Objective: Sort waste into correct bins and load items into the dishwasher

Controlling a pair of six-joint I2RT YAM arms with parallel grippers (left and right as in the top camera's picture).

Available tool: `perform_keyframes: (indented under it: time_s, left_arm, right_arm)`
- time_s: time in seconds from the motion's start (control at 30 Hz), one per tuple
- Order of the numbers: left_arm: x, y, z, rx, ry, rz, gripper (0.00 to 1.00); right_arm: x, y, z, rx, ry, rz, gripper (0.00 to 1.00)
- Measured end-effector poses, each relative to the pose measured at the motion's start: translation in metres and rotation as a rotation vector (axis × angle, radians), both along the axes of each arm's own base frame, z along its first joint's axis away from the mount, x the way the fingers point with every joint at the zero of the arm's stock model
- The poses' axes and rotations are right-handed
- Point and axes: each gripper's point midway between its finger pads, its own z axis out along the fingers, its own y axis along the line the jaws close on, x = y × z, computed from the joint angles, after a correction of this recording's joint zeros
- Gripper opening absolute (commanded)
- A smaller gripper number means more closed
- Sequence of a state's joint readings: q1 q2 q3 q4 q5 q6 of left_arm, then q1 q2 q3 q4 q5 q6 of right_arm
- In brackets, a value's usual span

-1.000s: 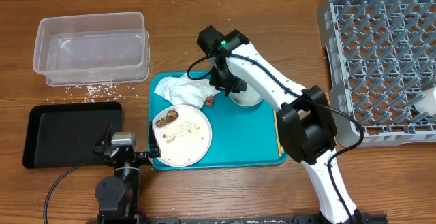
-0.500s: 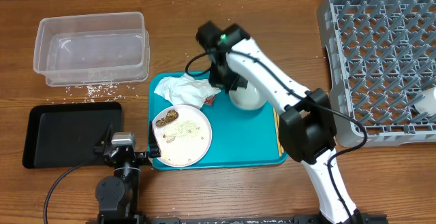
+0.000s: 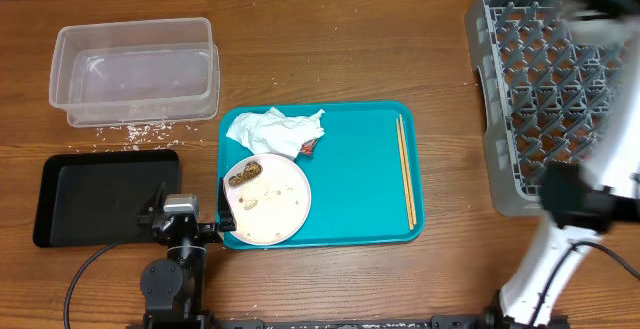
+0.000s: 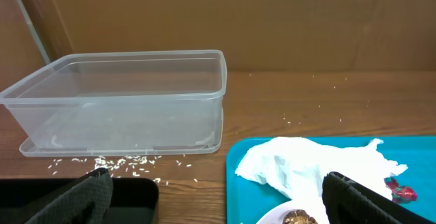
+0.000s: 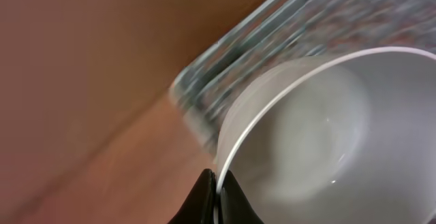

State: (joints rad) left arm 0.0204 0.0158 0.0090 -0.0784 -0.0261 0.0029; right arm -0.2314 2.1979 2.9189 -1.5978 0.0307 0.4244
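Near the dish rack (image 5: 286, 26), right end effector (image 5: 216, 195) pinches white bowl (image 5: 320, 135).

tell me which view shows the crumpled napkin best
Overhead: the whole napkin lies unblocked on the teal tray. The left wrist view shows it closer, its lower part cut off. Right wrist misses it.

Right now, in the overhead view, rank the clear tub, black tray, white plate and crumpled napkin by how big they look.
1. clear tub, slightly ahead, though its raised rim sits nearer the camera
2. black tray
3. white plate
4. crumpled napkin, as long as the plate but narrower
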Motion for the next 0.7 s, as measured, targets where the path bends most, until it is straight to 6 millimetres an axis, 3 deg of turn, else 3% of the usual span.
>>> perform_keyframes:
  time_s: [0.13, 0.4, 0.5, 0.7]
  left_arm:
    - [0.0, 0.0, 0.0, 0.0, 0.0, 0.0, 1.0]
    - [0.0, 0.0, 0.0, 0.0, 0.0, 0.0, 1.0]
    - [0.0, 0.0, 0.0, 0.0, 0.0, 0.0, 1.0]
    - [0.0, 0.0, 0.0, 0.0, 0.0, 0.0, 1.0]
  right_arm:
    - [0.0, -0.082, 0.008, -0.009, -0.095, -0.014, 0.04]
    - [0.037, -0.149, 0.006, 0.015, -0.36, 0.245, 0.04]
    - [0.052, -0.177, -0.014, 0.029, -0.451, 0.327, 0.04]
    - [0.07, -0.212, -0.072, 0.069, -0.57, 0.425, 0.04]
